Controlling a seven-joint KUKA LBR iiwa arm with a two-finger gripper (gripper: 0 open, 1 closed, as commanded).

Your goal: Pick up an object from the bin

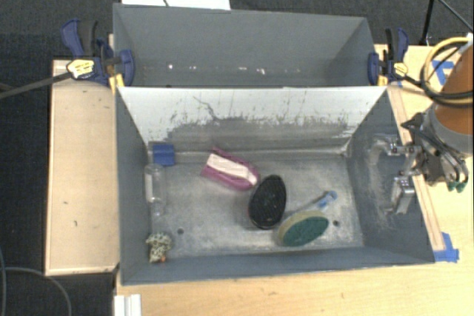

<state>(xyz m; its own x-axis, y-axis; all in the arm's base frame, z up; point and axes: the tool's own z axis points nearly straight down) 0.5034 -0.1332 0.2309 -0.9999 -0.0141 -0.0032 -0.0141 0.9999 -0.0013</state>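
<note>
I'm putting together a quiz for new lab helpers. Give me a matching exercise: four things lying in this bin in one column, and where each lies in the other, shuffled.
Things
1. black oval thing
2. pink-and-white bundle
3. small speckled lump
4. green round brush

Places in the bin
A. near-left corner
B. middle of the floor
C. farthest right, by the near wall
D. behind and left of the middle

Pairs: 1-B, 2-D, 3-A, 4-C

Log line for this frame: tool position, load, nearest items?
tool: over right wall of bin | held: nothing visible | nearest: green round brush, black oval object | rest: pink-white packet, blue-capped clear tube, speckled lump
</note>
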